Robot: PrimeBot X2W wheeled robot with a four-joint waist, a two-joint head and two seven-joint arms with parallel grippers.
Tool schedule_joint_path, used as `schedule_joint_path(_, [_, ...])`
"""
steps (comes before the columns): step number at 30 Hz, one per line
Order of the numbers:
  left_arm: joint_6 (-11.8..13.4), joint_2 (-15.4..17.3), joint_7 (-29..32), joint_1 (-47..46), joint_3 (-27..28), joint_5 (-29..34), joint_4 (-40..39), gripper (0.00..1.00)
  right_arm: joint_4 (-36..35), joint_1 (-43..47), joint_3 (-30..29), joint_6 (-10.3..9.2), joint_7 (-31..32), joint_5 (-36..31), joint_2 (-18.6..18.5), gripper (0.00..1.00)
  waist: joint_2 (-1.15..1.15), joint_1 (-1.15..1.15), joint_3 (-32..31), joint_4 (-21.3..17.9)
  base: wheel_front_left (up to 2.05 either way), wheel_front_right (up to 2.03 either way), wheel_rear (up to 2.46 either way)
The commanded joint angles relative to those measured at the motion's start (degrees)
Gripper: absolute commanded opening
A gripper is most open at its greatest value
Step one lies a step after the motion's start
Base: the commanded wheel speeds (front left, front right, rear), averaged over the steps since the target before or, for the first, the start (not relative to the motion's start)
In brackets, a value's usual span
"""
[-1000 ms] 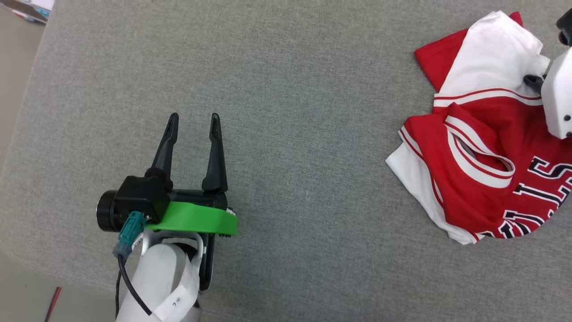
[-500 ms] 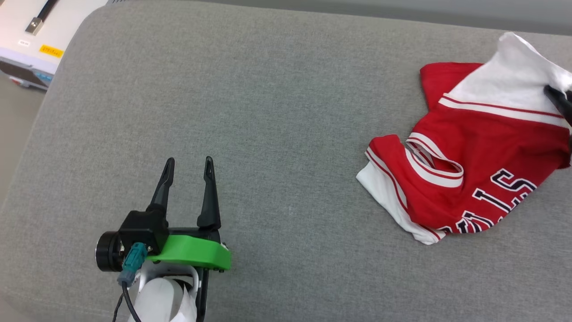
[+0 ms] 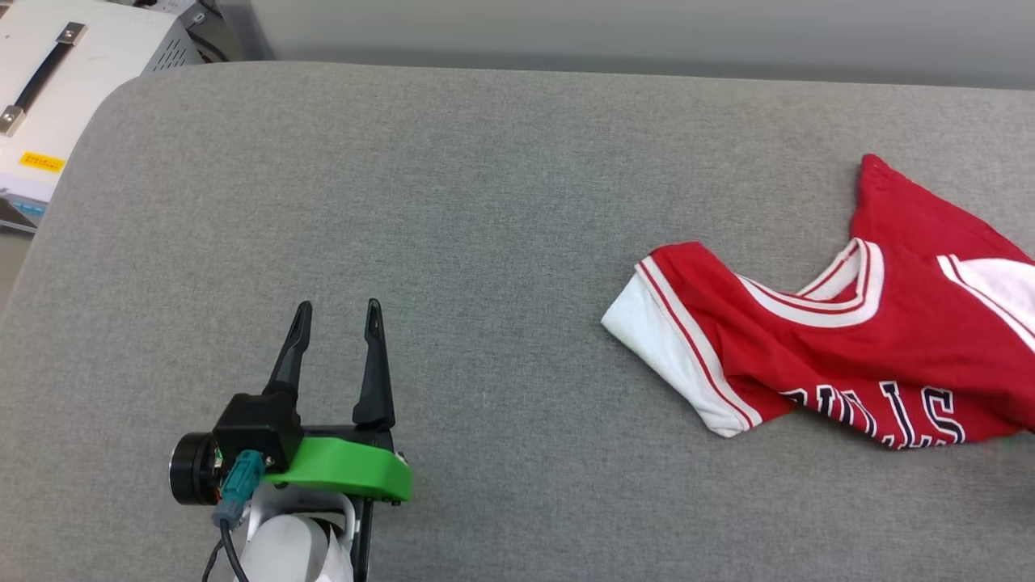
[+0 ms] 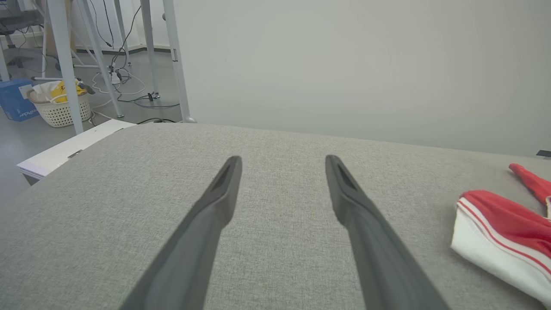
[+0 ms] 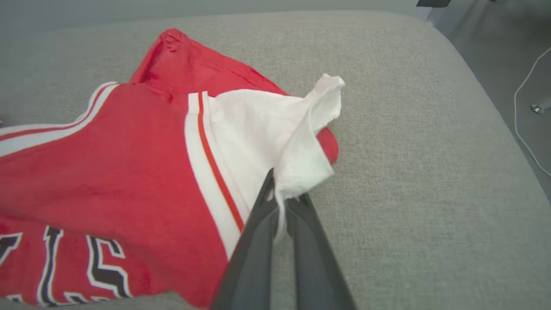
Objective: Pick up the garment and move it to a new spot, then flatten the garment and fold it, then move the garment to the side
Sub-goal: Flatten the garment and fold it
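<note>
The garment (image 3: pixel 857 339), a red jersey T-shirt with white sleeves and black-and-white letters, lies stretched out at the right of the grey padded surface, running off the head view's right edge. In the right wrist view my right gripper (image 5: pixel 282 189) is shut on the edge of the garment's (image 5: pixel 129 163) white sleeve, lifting it a little. My left gripper (image 3: pixel 337 314) stands open at the lower left, well apart from the garment, with nothing between its fingers. The left wrist view shows the same open gripper (image 4: pixel 282 161) and the garment's (image 4: pixel 503 232) other sleeve at the right.
The grey padded surface (image 3: pixel 485 202) has a rounded far-left corner. A white case with a black handle (image 3: pixel 57 97) stands beyond it. Beyond the surface's left end the left wrist view shows metal frame legs (image 4: pixel 64 60), cables and a white basket (image 4: pixel 60 107) on the floor.
The camera has tilted, showing more of the far edge. The right gripper has pulled the white sleeve to the right, drawing the bunched garment out longer. The left gripper has stayed open.
</note>
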Motion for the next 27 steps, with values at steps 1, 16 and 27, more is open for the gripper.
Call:
schedule_joint_path(1, [-0.2, -0.2, -0.3, 0.8, 0.2, 0.3, 0.1, 1.00, 1.2, 1.9, -1.2, -0.05, -0.8, 0.8, 1.0, 0.00, 0.00, 0.00, -0.2, -0.3, 0.00, 0.00, 0.00])
schedule_joint_path(16, [-0.7, -0.2, -0.3, 0.9, 1.1, 1.0, 1.2, 1.00, 10.0, 6.0, -10.2, -0.05, -4.6, -5.0, 9.6, 1.00, 0.00, 0.00, -1.7, -1.4, 0.00, 0.00, 0.00])
schedule_joint_path(27, [-4.4, -0.1, -0.3, -0.7, 3.9, 3.8, 0.9, 1.00, -15.6, 11.2, -39.5, -0.05, -4.8, -35.9, 24.6, 1.00, 0.00, 0.00, -3.4, -2.7, 0.00, 0.00, 0.00])
